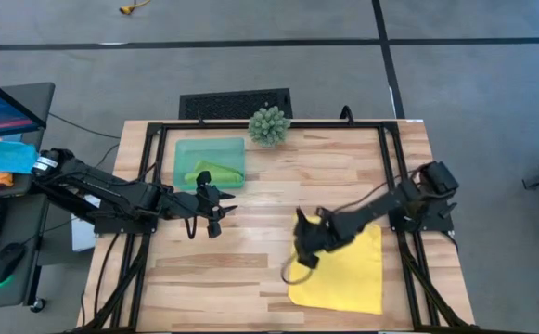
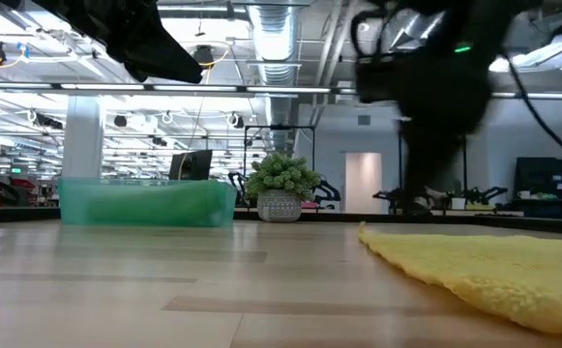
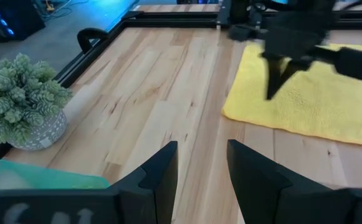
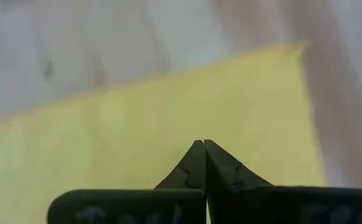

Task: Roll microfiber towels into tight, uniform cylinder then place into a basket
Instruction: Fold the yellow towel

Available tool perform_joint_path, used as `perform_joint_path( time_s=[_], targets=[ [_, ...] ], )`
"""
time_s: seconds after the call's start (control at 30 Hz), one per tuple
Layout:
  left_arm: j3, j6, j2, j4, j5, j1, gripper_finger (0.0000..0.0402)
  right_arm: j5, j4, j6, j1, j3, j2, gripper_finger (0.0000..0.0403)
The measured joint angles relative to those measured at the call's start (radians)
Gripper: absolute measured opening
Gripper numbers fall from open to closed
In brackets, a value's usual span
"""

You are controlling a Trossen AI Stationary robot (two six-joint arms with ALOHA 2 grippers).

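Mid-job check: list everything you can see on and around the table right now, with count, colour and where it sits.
green towel: one, leaf green, bundled inside the basket
basket: one, translucent teal, far left of the table
yellow towel: one, bright yellow, spread flat, near right of the table
potted plant: one, spiky green ball, far edge, middle
table: one, light wood, black frame
left gripper: one, dark, open, just in front of the basket
right gripper: one, dark, shut, over the yellow towel's left edge
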Motion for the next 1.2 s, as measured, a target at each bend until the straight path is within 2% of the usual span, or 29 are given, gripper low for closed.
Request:
perform_joint_path(
  time_s=[0.4,0.63,0.8,1.03,1.2],
  targets=[
    [0.000,-0.020,0.000,0.000,0.000,0.000,0.0130,-0.084,-0.274,0.395,0.304,-0.006,-0.002,0.0006],
    [0.000,-0.021,0.000,0.001,0.000,0.000,0.0130,-0.165,-0.375,0.612,0.405,-0.006,-0.002,0.0013],
    [0.000,-0.021,0.000,0.001,0.000,0.000,0.0130,-0.191,-0.416,0.661,0.415,-0.006,-0.002,0.0011],
    [0.000,-0.031,0.000,0.001,0.000,0.000,0.0130,-0.210,-0.399,0.641,0.342,-0.006,0.005,0.0011],
    [0.000,-0.037,0.000,0.001,0.000,0.000,0.0130,-0.214,-0.253,0.535,0.289,-0.025,0.006,0.0009]
  ],
)
